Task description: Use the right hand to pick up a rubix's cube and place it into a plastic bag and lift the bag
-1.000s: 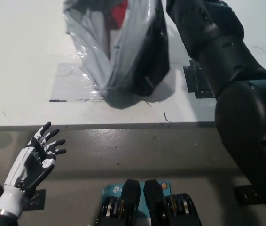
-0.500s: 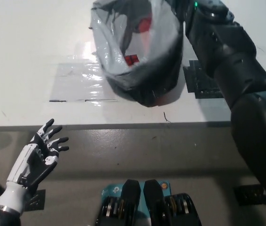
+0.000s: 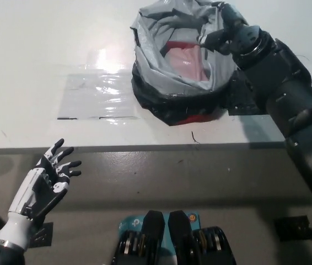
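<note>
Left hand [image 3: 48, 179]: we see it resting nearest us, below the tabletop edge, fingers spread, holding nothing.
Tabletop [image 3: 29, 66]: white; a clear sheet [image 3: 95, 96] lies left of the bag.
Plastic bag [image 3: 181, 66]: sits on the tabletop, mouth open.
Right hand [image 3: 234, 34]: we note it letting go of the bag's right rim.
Cube [image 3: 184, 62]: red face visible inside the bag, just left of the right hand.

The bag [image 3: 170, 83] is translucent grey plastic, crumpled, sitting on the white table with its mouth open upward. The cube [image 3: 183, 62] lies inside it, only a red face showing through the opening. The bag's lower part appears dark, with red visible at the base.
</note>
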Action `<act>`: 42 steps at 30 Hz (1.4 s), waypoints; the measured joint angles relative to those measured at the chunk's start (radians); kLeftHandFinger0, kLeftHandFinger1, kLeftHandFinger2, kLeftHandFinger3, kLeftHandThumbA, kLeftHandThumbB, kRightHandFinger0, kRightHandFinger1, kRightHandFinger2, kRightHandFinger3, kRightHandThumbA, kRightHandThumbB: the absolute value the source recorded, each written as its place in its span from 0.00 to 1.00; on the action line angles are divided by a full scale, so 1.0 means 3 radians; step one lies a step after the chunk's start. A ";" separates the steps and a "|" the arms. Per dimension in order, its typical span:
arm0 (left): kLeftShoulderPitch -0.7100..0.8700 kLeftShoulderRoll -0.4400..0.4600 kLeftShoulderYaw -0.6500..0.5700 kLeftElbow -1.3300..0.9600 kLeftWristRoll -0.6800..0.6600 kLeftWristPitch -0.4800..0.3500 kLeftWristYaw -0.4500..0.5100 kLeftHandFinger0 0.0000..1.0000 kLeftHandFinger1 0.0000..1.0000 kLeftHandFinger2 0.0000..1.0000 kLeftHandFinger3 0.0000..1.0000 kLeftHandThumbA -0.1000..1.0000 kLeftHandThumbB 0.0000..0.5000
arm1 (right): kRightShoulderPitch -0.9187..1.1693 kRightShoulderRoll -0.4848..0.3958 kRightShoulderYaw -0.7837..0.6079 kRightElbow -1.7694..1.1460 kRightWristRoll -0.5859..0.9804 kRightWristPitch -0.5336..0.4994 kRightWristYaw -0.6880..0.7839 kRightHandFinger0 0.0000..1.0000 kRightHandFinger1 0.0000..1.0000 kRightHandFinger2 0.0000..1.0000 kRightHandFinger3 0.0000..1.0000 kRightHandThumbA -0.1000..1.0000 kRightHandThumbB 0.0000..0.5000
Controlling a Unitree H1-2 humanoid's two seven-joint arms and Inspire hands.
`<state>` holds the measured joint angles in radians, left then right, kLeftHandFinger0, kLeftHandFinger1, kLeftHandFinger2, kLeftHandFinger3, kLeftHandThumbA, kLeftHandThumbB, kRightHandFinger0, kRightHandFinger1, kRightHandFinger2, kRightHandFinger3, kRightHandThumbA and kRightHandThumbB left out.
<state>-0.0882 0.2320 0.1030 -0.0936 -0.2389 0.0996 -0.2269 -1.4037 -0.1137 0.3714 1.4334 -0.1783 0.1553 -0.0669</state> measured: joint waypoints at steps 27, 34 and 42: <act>0.0009 0.0006 -0.0001 -0.0006 0.0017 -0.0003 0.0000 1.00 1.00 1.00 1.00 0.88 0.39 | -0.0515 -0.0663 0.0656 -0.1389 -0.0789 0.0418 0.0926 1.00 1.00 1.00 1.00 0.96 1.00; -0.0005 0.0006 -0.0002 0.0005 0.0025 -0.0003 0.0000 1.00 1.00 1.00 1.00 1.00 0.55 | -0.0177 -0.0886 0.0357 -0.2359 -0.0791 0.0485 0.0977 1.00 1.00 1.00 1.00 1.00 0.86; -0.0042 0.0006 -0.0004 0.0060 0.0025 -0.0003 -0.0001 1.00 1.00 1.00 1.00 1.00 0.74 | 0.0513 -0.0917 0.0073 -0.3183 -0.0791 0.0533 0.0976 1.00 1.00 1.00 1.00 1.00 0.80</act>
<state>-0.1009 0.2339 0.1019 -0.0755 -0.2314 0.0985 -0.2272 -1.2499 -0.3887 0.3935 0.4784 -0.4156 0.3152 0.2259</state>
